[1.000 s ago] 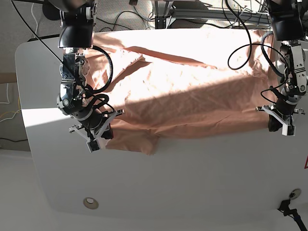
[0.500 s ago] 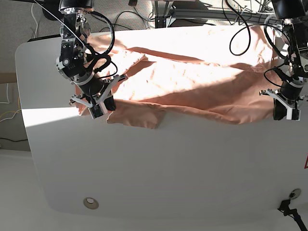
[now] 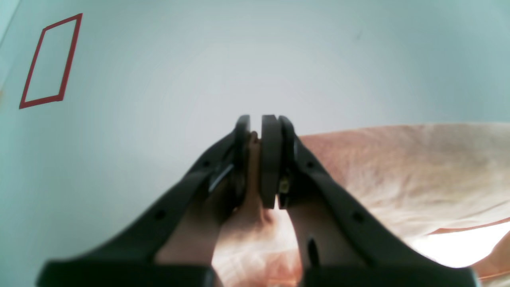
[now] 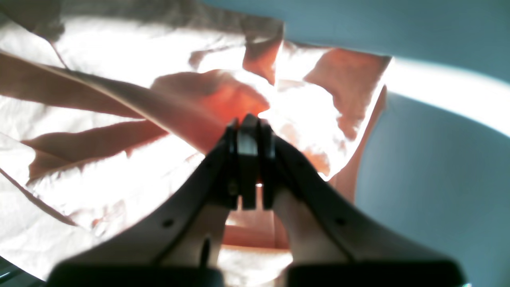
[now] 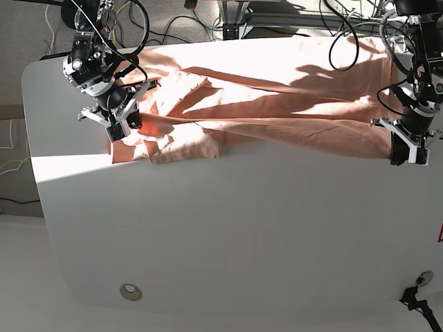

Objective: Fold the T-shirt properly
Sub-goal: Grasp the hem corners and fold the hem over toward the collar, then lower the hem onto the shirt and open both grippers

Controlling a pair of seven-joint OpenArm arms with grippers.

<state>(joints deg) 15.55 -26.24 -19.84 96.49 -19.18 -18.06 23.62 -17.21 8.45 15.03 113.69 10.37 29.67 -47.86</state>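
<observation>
Both grippers are closed on the T-shirt (image 5: 277, 104), which lies across the far part of the white table (image 5: 242, 242): the left gripper (image 5: 405, 153) pinches one edge, the right gripper (image 5: 121, 131) the other. If one pulls ahead, the fold can skew or the cloth slip out.

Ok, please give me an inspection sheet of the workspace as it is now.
Surface: white table, round hole near the front edge.
Job's things: T-shirt spread along the far side, near edge lifted.
Clutter: nothing seen.
Grippers: left gripper shut on the T-shirt edge; right gripper shut on it too.
Cables: black cables loop over both arms.
Surroundings: red tape rectangle on the table; floor cables behind.
</observation>
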